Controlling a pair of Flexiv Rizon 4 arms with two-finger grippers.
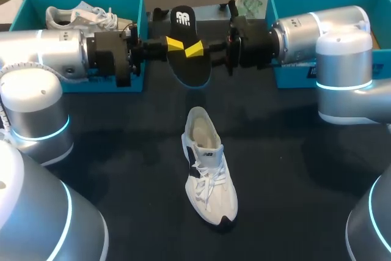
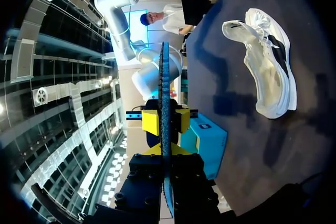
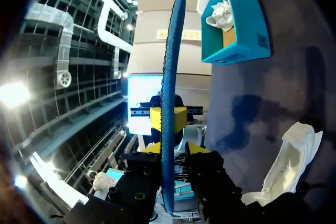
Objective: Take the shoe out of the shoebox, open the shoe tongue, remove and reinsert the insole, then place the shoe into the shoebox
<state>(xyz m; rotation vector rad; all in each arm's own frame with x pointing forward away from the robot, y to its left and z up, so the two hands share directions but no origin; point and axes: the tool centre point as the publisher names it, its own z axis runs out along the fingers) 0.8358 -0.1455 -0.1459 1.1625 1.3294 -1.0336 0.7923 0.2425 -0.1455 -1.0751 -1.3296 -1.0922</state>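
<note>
Head view: white laced shoe (image 1: 209, 178) upright, black insole (image 1: 192, 69) held aloft.

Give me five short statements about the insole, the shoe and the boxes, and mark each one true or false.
1. The insole is held above the table by the left gripper and the right gripper, one from each side. True.
2. The white shoe sits inside a shoebox. False: it stands on the table, outside the left shoebox and the right shoebox.
3. The left shoebox holds another shoe. True.
4. The right gripper is open and holds nothing. False: it is shut on the insole.
5. The white shoe lies sole up. False: its sole is down and its opening faces up.
</note>
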